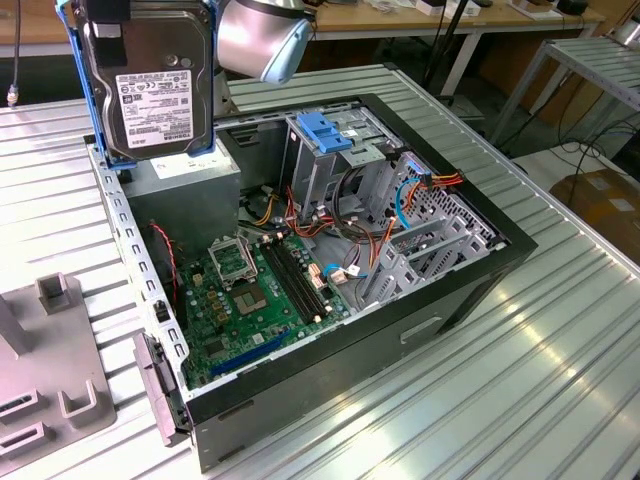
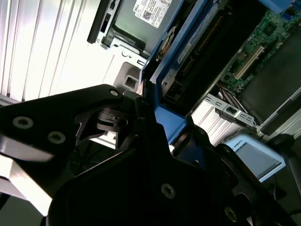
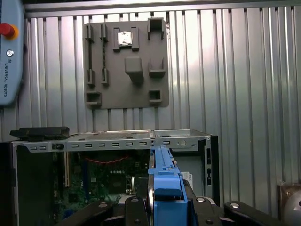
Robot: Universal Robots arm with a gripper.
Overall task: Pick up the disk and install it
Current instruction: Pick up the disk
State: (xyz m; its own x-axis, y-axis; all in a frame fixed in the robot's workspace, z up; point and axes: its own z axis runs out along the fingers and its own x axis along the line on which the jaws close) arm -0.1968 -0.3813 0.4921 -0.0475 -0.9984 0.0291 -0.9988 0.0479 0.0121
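The disk (image 1: 150, 80), black and silver with a white label and a blue bracket around it, hangs upright in the air at the exterior view's upper left. It is above the back corner of the open computer case (image 1: 440, 330), over the grey power-supply box (image 1: 185, 195). In both wrist views my gripper (image 2: 150, 117) (image 3: 164, 203) is shut on the disk's blue bracket (image 3: 163, 174), with black fingers (image 2: 101, 120) on either side of its edge. The disk (image 2: 188, 52) runs edge-on away from the fingers.
Inside the case lie a green motherboard (image 1: 250, 290), bundled cables (image 1: 420, 190) and a grey drive cage with a blue latch (image 1: 325, 135). A grey fixture plate (image 1: 45, 350) (image 3: 124, 66) lies on the slatted metal table (image 1: 520, 380). A teach pendant (image 3: 9, 52) rests beside the plate.
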